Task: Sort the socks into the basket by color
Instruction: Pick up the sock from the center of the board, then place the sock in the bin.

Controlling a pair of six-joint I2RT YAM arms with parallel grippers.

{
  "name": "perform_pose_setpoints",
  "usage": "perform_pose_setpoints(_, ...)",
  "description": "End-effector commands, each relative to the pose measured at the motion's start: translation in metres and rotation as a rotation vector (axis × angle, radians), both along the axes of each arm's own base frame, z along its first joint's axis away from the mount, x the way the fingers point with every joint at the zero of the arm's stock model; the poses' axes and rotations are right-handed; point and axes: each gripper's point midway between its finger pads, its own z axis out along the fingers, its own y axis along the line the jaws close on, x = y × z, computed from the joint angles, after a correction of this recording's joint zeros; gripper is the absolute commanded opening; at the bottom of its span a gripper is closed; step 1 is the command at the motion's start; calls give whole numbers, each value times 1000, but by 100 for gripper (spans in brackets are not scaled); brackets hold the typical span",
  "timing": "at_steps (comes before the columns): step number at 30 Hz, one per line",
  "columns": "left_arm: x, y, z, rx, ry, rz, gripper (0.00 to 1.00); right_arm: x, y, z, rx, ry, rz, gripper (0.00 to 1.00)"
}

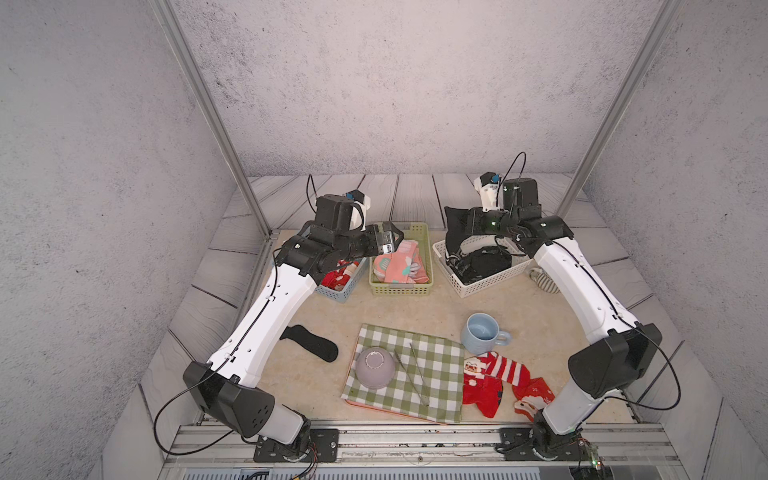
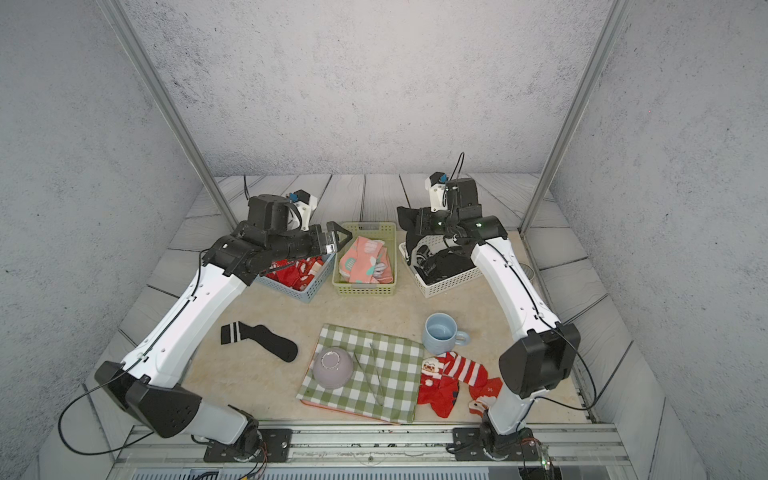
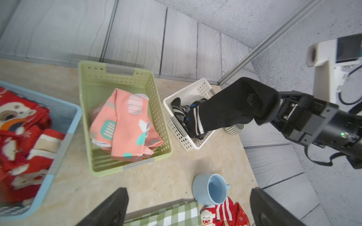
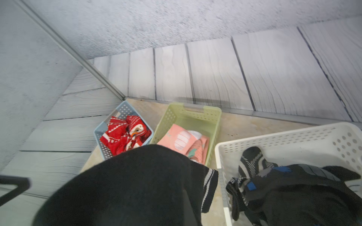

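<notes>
The right gripper (image 3: 279, 109) is clamped on the hanging black sock (image 3: 231, 105). Its white-striped cuff dips into the white basket (image 1: 482, 286) near the table's back right corner, onto the piled black socks (image 1: 484, 262) already there. The left gripper (image 2: 338, 237) hangs with its jaws wide apart and nothing between them, above the neighbouring rims of the blue basket (image 1: 336, 293) and the green basket (image 1: 401, 289) along the back edge. In the blue basket lie the Christmas socks (image 2: 297, 276); in the green one lie the pink socks (image 1: 399, 266) with teal patches. On the table (image 1: 415, 309) itself, a loose black sock (image 2: 266, 340) lies toward the left edge. The red striped socks (image 1: 498, 380) sit by the front right corner, just beside the checked cloth (image 1: 440, 361) and near the blue mug (image 1: 482, 334). A grey bowl (image 1: 375, 368) rests upside down on the cloth
</notes>
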Motion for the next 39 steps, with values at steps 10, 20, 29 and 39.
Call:
perform_pose_setpoints(10, -14, 79, -25, 202, 19, 218, 100, 53, -64, -150, -83, 367, -177, 0)
perform_pose_setpoints(20, -7, 85, -43, 190, 68, 228, 100, 79, -101, -252, -274, 514, -302, 0)
perform_pose_setpoints(29, 2, 87, -49, 179, 84, 234, 100, 86, -147, -300, -522, 596, -443, 0)
perform_pose_setpoints(39, 8, 104, -76, 199, 138, 322, 100, 83, -133, -284, -424, 610, -423, 46)
